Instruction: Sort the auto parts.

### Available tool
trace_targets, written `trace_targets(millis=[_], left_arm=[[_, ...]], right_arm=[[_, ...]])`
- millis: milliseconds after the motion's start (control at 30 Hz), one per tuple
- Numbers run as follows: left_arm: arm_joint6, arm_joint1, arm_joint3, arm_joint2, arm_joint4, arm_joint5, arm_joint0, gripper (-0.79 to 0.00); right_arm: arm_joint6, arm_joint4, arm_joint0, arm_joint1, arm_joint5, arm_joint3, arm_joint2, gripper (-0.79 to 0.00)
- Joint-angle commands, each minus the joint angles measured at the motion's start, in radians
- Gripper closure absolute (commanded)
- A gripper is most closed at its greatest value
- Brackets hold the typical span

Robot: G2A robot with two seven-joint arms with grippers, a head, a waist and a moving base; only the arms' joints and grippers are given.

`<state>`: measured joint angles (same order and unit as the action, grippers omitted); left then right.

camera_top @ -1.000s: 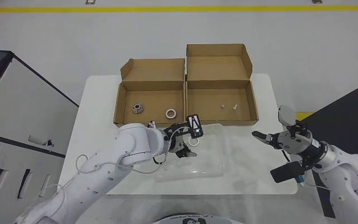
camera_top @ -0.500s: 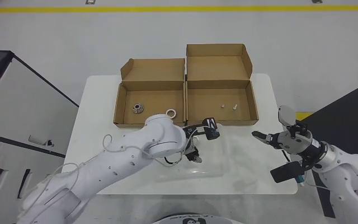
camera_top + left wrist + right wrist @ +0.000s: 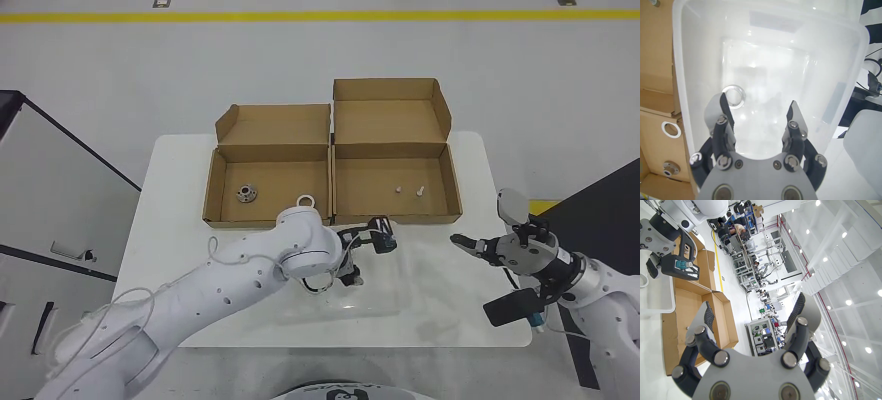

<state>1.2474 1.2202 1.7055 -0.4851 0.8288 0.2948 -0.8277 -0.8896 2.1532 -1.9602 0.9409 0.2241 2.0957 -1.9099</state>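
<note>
My left gripper (image 3: pixel 758 106) hangs open inside a clear plastic bin (image 3: pixel 677 56), just short of a silver metal ring (image 3: pixel 734 96) lying on the bin's floor; one fingertip sits beside the ring. From above, the left gripper (image 3: pixel 345 272) is over the bin (image 3: pixel 388 295) near its middle. The left cardboard box (image 3: pixel 215 190) holds a dark flange (image 3: pixel 244 192) and a white ring (image 3: pixel 306 201). Two small bolts (image 3: pixel 410 188) lie in the right cardboard box (image 3: pixel 450 185). My right gripper (image 3: pixel 488 226) is held open and empty off the table's right side, fingers pointing up.
Both boxes stand side by side at the table's back with their lids folded away. The white table (image 3: pixel 170 220) has bare room left of the bin and along the front edge. A grey cabinet (image 3: pixel 40 200) stands to the left.
The left arm has swung to the right along the bin, carrying its open gripper further over the bin's inside. The right arm has stayed still.
</note>
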Motion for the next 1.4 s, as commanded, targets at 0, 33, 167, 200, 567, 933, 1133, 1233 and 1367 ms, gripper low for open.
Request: trace_targets(millis=[0,33,167,200,567,933,1133,1233,1367], left_arm=[[-0.006,0.000,-0.011,-0.001,0.001,0.007,-0.005,-0.357],[-0.009,0.000,-0.014,-0.002,0.004,0.010,-0.007,-0.354],[-0.026,0.003,-0.036,0.006,0.018,0.023,-0.015,-0.348],[-0.032,0.005,-0.043,0.008,0.020,0.023,-0.016,-0.348],[-0.061,0.030,-0.121,0.030,0.051,0.016,0.001,-0.351],[-0.082,0.056,-0.167,0.047,0.069,0.026,0.016,-0.360],[-0.074,0.063,-0.179,0.045,0.074,0.029,0.018,-0.342],[-0.054,0.066,-0.188,0.046,0.070,0.033,0.018,-0.336],[-0.030,0.073,-0.197,0.048,0.056,0.035,0.022,-0.336]], right_arm=[[0.000,0.000,0.000,0.000,0.000,0.000,0.000,-0.785],[0.000,0.000,0.000,0.000,0.000,0.000,0.000,-0.785],[0.000,0.000,0.000,0.000,0.000,0.000,0.000,-0.785],[0.000,0.000,0.000,0.000,0.000,0.000,0.000,-0.785],[0.000,0.000,0.000,0.000,0.000,0.000,0.000,-0.785],[0.000,0.000,0.000,0.000,0.000,0.000,0.000,-0.785],[0.000,0.000,0.000,0.000,0.000,0.000,0.000,-0.785],[0.000,0.000,0.000,0.000,0.000,0.000,0.000,-0.785],[0.000,0.000,0.000,0.000,0.000,0.000,0.000,-0.785]])
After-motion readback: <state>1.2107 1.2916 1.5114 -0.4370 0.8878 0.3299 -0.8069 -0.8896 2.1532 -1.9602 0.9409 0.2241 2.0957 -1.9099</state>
